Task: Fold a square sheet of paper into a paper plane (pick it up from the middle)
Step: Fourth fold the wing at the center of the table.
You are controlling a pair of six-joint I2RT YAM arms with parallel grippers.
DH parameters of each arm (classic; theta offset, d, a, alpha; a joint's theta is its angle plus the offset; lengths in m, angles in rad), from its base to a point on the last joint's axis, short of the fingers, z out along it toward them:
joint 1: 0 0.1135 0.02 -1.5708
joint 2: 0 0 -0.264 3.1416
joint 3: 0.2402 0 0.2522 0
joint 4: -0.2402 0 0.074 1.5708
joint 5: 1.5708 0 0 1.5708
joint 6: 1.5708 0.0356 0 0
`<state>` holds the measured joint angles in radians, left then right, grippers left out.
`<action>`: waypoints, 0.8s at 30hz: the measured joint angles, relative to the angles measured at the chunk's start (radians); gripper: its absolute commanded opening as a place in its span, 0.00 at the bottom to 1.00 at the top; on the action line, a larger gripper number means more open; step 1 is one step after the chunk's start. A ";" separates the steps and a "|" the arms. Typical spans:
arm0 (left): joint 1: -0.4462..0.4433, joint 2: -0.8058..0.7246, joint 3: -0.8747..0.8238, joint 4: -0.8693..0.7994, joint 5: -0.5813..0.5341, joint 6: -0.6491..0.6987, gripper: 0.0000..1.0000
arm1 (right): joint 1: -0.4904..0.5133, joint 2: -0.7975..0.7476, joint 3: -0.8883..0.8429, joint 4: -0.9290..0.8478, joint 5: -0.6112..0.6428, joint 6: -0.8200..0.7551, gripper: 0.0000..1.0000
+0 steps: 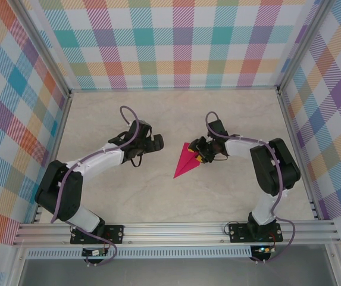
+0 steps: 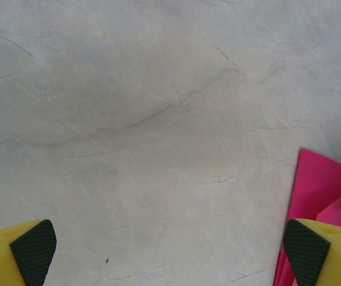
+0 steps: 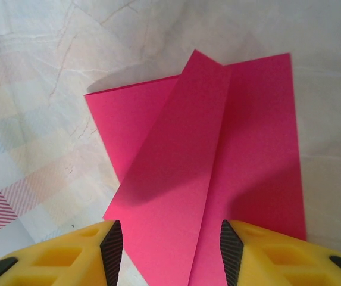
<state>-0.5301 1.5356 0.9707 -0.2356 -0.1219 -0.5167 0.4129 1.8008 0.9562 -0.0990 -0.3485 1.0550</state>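
Observation:
The magenta-pink sheet of paper point(image 1: 185, 164) lies on the table's middle, folded into a narrow pointed paper plane shape with its tip toward the near left. In the right wrist view the paper point(image 3: 218, 149) shows a centre crease and one raised flap. My right gripper point(image 1: 201, 154) is over its wide far-right end, and its jaws point(image 3: 170, 250) stand apart on either side of the flap, open, with the pads clear of it. To the left of the paper, my left gripper point(image 1: 157, 143) is wide open over bare table point(image 2: 170, 253). The paper's edge point(image 2: 322, 185) shows beside its right finger.
The marble-look table point(image 1: 158, 196) is fenced by plaid walls at the back and both sides. An aluminium rail point(image 1: 176, 229) with the arm bases runs along the near edge. Bare table surrounds the paper.

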 measured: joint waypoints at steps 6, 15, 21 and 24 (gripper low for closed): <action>0.005 0.000 0.000 0.000 0.013 -0.007 1.00 | 0.002 0.012 0.002 0.037 -0.034 -0.005 0.45; 0.019 0.015 0.003 0.001 0.077 -0.019 1.00 | 0.023 0.019 0.001 0.158 -0.106 -0.050 0.40; 0.033 0.042 0.003 0.000 0.132 -0.039 1.00 | 0.045 0.024 0.001 0.182 -0.121 -0.112 0.32; 0.043 0.043 0.003 0.001 0.160 -0.045 1.00 | 0.058 0.036 0.000 0.182 -0.121 -0.146 0.29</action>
<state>-0.4873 1.5784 0.9733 -0.2344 0.0380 -0.5621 0.4709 1.8370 0.9562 0.0830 -0.4694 0.9085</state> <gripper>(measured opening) 0.999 0.302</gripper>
